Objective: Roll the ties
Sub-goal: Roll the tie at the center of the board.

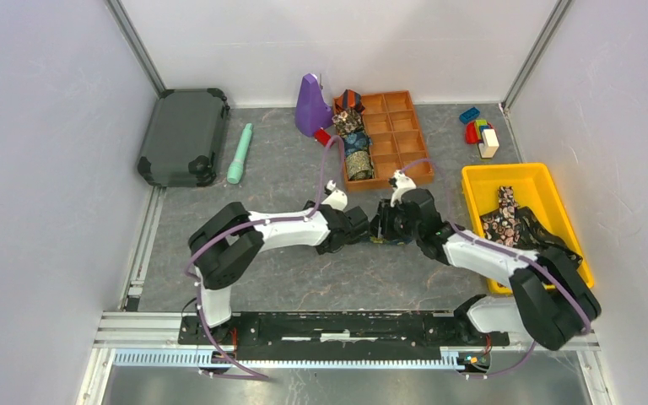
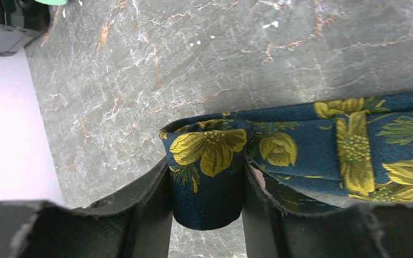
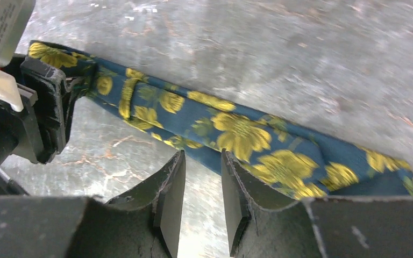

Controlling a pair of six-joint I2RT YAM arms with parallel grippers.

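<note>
I noted several rolled ties point(image 1: 355, 142) filed in the orange tray's point(image 1: 401, 126) left column. Just in front of that tray the left pincer point(image 2: 207, 188) was opening around the first turn of a navy-and-gold tie point(image 2: 322, 145). The rest stretched toward the right pincer point(image 3: 201, 177), whose jaws stood apart on nothing. I judged this roll barely begun, with loose ties point(image 1: 515, 221) in the yellow bin point(image 1: 472, 181), right of the tray, left to do.

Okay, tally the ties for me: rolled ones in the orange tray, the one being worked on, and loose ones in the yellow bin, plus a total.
Rolled ties in the orange tray: 4
Navy-gold tie, part rolled, in the left gripper: 1
Loose ties in the yellow bin: at least 2, tangled
Total: at least 7
</note>
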